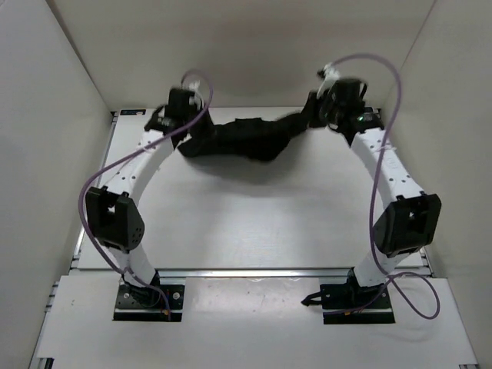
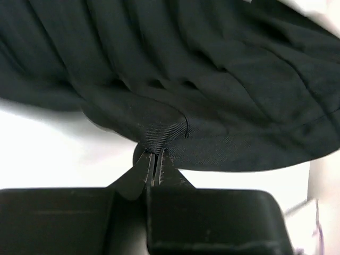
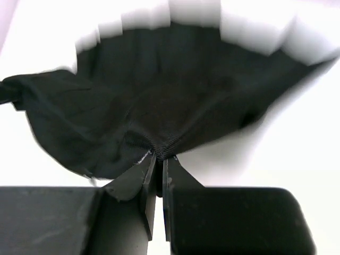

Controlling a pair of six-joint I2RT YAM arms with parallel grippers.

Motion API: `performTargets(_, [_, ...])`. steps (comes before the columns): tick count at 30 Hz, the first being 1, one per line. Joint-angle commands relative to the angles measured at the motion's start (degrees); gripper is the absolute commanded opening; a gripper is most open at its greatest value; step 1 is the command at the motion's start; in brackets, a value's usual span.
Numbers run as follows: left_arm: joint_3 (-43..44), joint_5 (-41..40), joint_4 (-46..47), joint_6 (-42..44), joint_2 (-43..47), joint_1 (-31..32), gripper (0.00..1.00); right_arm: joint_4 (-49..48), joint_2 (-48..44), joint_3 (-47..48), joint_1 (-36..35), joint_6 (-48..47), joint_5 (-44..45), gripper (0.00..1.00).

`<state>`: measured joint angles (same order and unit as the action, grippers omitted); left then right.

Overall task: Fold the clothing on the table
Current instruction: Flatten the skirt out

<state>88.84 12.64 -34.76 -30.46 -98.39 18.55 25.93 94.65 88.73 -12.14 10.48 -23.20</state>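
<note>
Toward the far edge of the large white flat counter [image 1: 254, 231], we hold the black pleated fabric garment [image 1: 238, 140], bunched into a long sagging band. Our left pincer [image 2: 154, 162] is clamped tight on a ribbed patch of its hem, and our right pincer [image 3: 158, 159] is pinched just as tight on the opposite edge. We judge that this two-ended hold is meant to draw the pleats taut, so the cloth can be laid out flat before any folding.

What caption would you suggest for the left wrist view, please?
Left gripper pinches an edge of the pleated clothing over the table.
</note>
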Motion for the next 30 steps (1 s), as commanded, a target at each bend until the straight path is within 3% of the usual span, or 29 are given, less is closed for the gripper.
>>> performTargets(1, [19.0, -8.3, -3.6, 7.8, 5.2, 2.5, 0.0, 1.3, -5.4, 15.3, -1.2, -7.0, 7.0, 0.0])
performTargets(3, [23.1, -12.5, -1.8, 9.5, 7.1, 3.5, 0.0, -0.8, -9.3, 16.0, -2.0, -8.8, 10.2, 0.0])
performTargets(7, [15.2, -11.4, -0.6, 9.5, 12.2, 0.6, 0.0, -5.9, -16.8, 0.4, 3.1, -6.4, 7.6, 0.0])
performTargets(10, [2.0, -11.7, -0.5, 10.9, 17.3, 1.7, 0.0, -6.4, -22.3, -15.1, 5.9, -5.1, 5.2, 0.0])
performTargets(12, [-11.6, -11.4, 0.2, 10.5, 21.3, 2.9, 0.0, -6.9, -25.9, -28.2, 6.3, -3.6, 4.4, 0.0])
performTargets(16, [-31.1, -11.0, -1.9, 7.2, 29.9, 5.3, 0.0, -3.6, -35.1, -43.9, 4.5, 0.7, 3.4, 0.0])
performTargets(18, [-36.9, -9.4, -3.1, 5.2, 33.3, 7.1, 0.0, -1.7, -39.2, -49.9, 3.5, 2.8, 2.4, 0.0])
performTargets(23, [-43.5, -7.7, -7.2, 0.5, 41.8, 7.6, 0.0, 0.8, -46.9, -55.4, 2.6, 7.9, -0.7, 0.0])
performTargets(30, [-45.2, -6.8, -11.1, 1.4, 40.6, 7.9, 0.0, -1.0, -44.3, -56.8, -0.2, 9.4, -1.6, 0.0])
